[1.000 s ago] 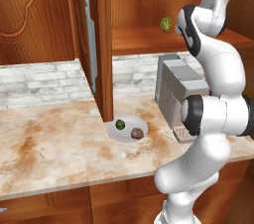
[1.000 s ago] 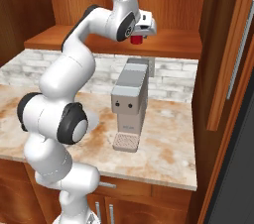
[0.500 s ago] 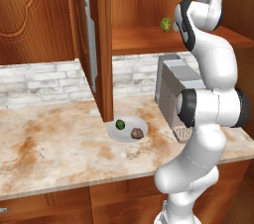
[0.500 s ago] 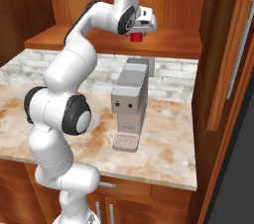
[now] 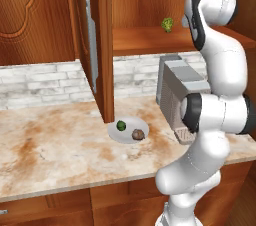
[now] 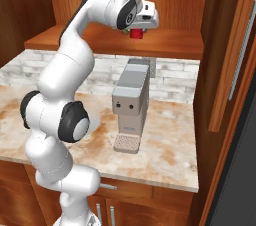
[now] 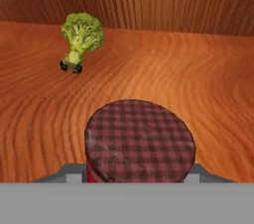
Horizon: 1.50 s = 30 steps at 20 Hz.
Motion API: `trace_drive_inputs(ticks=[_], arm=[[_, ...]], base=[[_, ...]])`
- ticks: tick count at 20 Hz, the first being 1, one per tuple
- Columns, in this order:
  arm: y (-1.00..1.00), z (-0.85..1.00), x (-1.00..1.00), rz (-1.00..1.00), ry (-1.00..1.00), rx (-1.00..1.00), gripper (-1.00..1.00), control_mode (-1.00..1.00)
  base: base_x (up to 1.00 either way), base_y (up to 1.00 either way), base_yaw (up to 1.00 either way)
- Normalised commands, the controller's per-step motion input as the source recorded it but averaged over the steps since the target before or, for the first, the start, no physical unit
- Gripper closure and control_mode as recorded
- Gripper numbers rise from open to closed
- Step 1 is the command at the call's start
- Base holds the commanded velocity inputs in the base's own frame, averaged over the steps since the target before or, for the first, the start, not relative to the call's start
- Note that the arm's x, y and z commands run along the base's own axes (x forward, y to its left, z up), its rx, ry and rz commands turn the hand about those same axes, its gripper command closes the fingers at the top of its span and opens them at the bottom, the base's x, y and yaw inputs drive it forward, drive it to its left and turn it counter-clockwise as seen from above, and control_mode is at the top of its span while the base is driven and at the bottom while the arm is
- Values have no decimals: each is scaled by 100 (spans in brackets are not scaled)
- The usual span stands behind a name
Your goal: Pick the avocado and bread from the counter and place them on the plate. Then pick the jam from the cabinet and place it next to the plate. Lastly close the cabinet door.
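Jam is held upright above the cabinet shelf, sitting right between the fingers, axis vertical. Fingers are gripping it, not just flanking. Broccoli is sitting farther back left, apart. Shelf is giving open room right. Avocado and bread are lying on plate on the surface.
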Motion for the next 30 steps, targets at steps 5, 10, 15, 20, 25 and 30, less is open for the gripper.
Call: trace_drive_inputs(ticks=[5, 10, 15, 20, 25, 30], arm=[[18, 0, -100, -4, -25, -8, 100, -100], [37, 0, -100, -6, -14, -4, 100, -100], [36, 0, -100, -16, 0, 3, 100, -100], [30, 0, -98, -15, 0, 13, 100, -100], [29, 0, -95, -15, 0, 12, 100, -100], [37, 0, -76, -16, 0, 8, 100, -100]], base=[[0, 0, 0], [0, 0, 0], [0, 0, 0], [0, 0, 0], [0, 0, 0], [0, 0, 0]])
